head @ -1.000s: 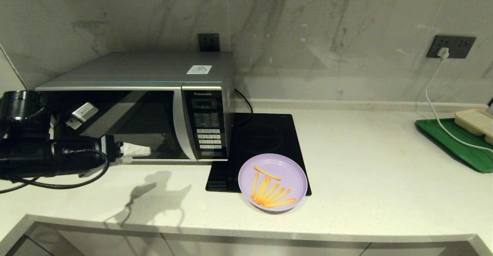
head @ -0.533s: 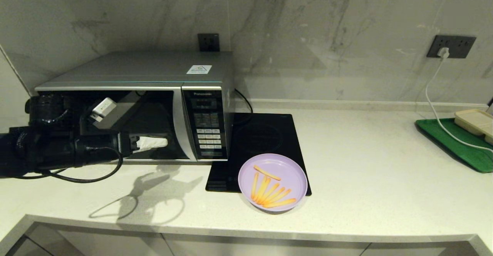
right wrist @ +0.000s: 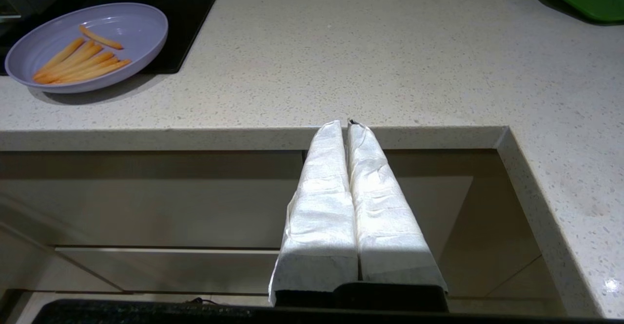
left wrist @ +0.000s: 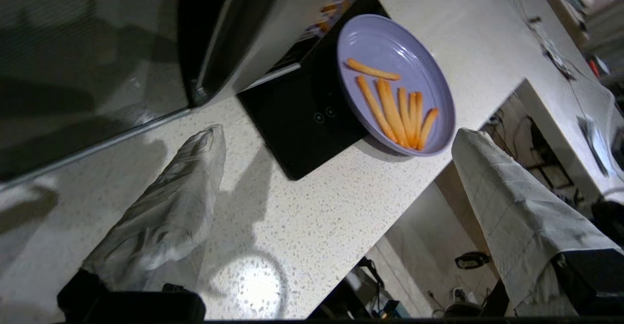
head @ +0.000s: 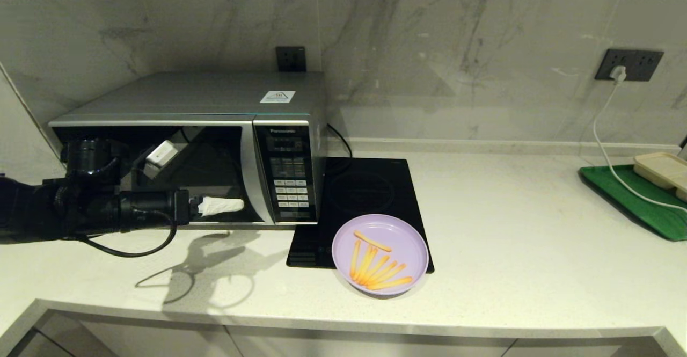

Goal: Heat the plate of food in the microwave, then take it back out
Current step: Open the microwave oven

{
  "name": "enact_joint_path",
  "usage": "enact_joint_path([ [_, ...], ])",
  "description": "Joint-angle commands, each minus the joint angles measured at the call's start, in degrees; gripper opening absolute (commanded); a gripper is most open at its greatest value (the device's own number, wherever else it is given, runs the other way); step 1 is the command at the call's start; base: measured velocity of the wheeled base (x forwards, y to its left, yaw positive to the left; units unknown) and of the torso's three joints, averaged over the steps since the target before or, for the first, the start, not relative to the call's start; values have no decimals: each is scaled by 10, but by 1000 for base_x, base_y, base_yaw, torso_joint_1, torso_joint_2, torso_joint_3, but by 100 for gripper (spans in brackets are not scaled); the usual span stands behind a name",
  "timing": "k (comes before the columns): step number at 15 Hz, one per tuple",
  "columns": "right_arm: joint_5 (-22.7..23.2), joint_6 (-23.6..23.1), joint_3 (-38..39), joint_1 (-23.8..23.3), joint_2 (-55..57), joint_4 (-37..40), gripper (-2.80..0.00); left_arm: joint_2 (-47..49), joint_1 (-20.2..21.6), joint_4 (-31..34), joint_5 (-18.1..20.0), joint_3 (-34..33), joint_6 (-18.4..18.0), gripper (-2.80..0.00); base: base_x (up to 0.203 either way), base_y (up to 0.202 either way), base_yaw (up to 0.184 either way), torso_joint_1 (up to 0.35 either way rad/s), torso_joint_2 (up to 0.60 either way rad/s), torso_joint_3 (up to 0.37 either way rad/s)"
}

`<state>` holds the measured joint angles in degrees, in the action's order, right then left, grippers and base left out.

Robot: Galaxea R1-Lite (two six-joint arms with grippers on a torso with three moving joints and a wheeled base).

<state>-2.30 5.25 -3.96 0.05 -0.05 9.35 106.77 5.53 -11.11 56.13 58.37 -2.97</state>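
Just ahead of the left tool [head: 223, 205], whose fingers are being held spread wide and empty, the microwave [head: 214, 147] door handle is being lined up, with the plate of food [head: 380, 253] sitting beyond on the surface [head: 510, 249].

Brushed silver metal on the microwave [head: 193, 99], its dark glass door glossy enough to mirror the left arm. Looked smooth and faintly shiny: the lilac plastic plate of food [head: 380, 254]. Flat black glass on the induction hob [head: 360, 201], sleek and reflective. Pale speckled stone for the countertop [head: 515, 239], polished; veined marble-like wall [head: 429, 40], satin. White woven cloth, creased and matt, wrapped round the left gripper [left wrist: 321, 202] and right gripper [right wrist: 347, 124] fingers. Green plastic tray [head: 633, 201], smooth.
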Motion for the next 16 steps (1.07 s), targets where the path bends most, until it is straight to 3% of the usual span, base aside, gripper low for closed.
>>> enact_joint_path([
  [1,-1,0,0,0,0,1,-280,21,4,-1,38,10,-39,0,0,0,0,0,0,0],
  [8,0,0,0,0,0,1,-280,38,5,-2,35,35,-46,0,0,0,0,0,0,0],
  [12,0,0,0,0,0,1,-280,63,5,-8,34,44,-107,0,0,0,0,0,0,0],
  [16,-1,0,0,0,0,1,-280,70,-4,-8,33,56,-117,0,0,0,0,0,0,0],
])
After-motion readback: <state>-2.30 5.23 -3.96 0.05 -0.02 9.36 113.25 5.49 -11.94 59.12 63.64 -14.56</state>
